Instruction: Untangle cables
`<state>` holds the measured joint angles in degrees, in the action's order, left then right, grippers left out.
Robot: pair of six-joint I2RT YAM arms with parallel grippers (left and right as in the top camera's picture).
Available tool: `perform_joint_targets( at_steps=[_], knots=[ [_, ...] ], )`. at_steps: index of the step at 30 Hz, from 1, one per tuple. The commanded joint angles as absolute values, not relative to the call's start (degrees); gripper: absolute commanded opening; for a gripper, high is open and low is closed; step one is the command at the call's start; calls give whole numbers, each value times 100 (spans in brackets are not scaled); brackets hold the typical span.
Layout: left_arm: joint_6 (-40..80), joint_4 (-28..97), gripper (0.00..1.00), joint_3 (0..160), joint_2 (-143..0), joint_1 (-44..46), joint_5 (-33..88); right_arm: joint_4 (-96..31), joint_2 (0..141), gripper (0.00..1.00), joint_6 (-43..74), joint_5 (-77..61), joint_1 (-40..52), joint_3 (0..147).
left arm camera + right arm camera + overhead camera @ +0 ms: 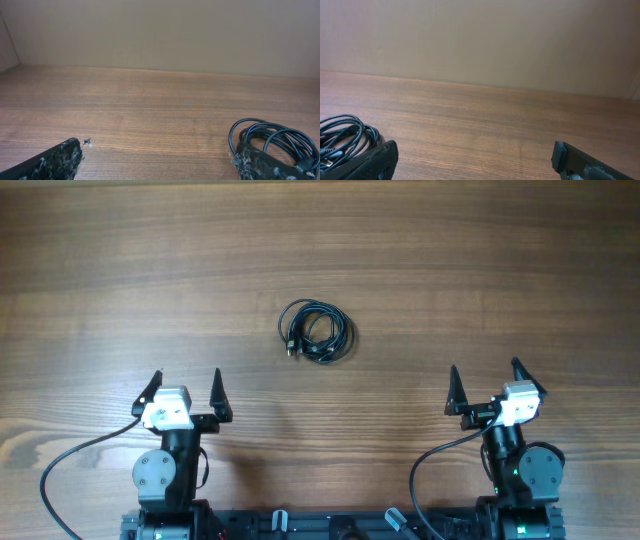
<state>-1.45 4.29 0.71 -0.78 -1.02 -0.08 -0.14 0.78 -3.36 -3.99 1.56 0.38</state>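
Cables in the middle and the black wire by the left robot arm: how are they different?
The cables are several cords wound into one small coil. The arm wire is a single strand in a long open curve. The cables lie loose in the middle of the table, joined to nothing. The arm wire runs into the left arm at the near edge. Both are black and bendy.

Item: cables (316,332) | Look: thin black cords, plug ends | State: bundled, coiled, flat | Position: table centre, slightly toward 12 o'clock
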Motion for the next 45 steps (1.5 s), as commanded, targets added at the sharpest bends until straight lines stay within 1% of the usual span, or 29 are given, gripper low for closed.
perform_joint_targets(
  at_steps=[1,17,18,20,23,24,26,28,29,31,34,37,39,41,45],
  knots=[
    [-237,434,100,34,-38,-73,82,1,43,100,-436,-320,126,30],
    [-336,392,100,34,-38,-75,60,3,43,100,-434,-320,126,30],
    [-563,97,100,34,-38,-73,80,1,43,100,-436,-320,126,30],
    [-582,-639,100,34,-38,-64,729,1,43,100,-436,-320,126,30],
    [-582,-1911,100,34,-36,-64,720,3,43,100,-434,-322,126,30],
    [-615,-2652,100,34,-38,-64,659,1,43,100,-434,-320,126,30],
    [-819,-3647,100,43,-38,-73,508,1,43,100,-436,-322,126,30],
    [-819,-4060,100,158,-38,-108,274,1,43,100,-434,-320,126,30],
    [-819,-4036,100,283,-38,-132,209,1,43,100,-436,-322,126,30],
    [-819,-3468,100,777,-38,-215,183,1,43,100,-436,-320,126,30],
    [-895,-2145,100,1680,-189,-349,185,1,43,100,-436,-320,126,30],
    [-1400,-755,100,2814,-670,-434,180,1,43,100,-436,-320,126,30],
    [-1787,325,100,3605,-978,-436,-51,1,43,100,-436,-320,126,30],
    [-1780,1201,100,4348,-1291,-436,-440,1,43,100,-434,-322,126,30],
    [-1433,2355,100,5557,-1970,-436,-355,3,43,100,-436,-320,126,30]
  ],
)
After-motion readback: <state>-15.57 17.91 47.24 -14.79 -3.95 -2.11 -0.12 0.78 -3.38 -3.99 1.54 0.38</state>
